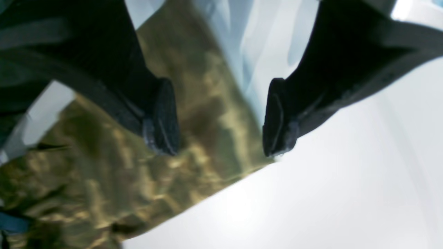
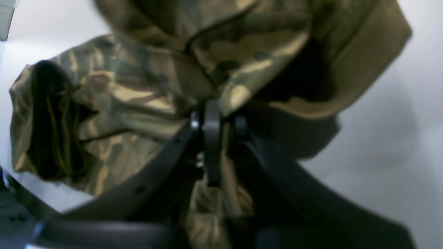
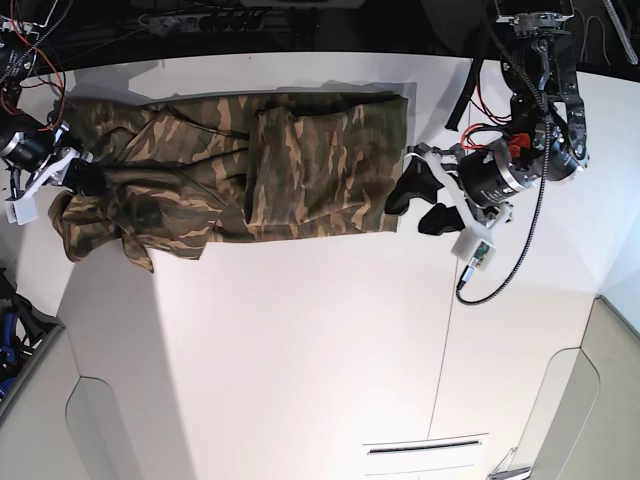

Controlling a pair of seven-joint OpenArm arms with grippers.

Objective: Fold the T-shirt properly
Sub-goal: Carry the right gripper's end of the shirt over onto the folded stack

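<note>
Right claw (image 2: 213,138), at the far left of the base view, reaches down at a slant above the tabletop (image 3: 300,350) and is clamped on a bunched fold of the T-shirt (image 3: 240,170); left claw (image 3: 418,200) sits at the garment's opposite edge with its two pads spread wide apart, straddling the cloth edge and holding nothing. A power strip (image 3: 225,18) lies beyond the far tabletop edge; cables hang from the left arm. T-shirt lies along the tabletop's far side, long axis left-right in the base view, rumpled toward the right claw, flatter toward the left.
</note>
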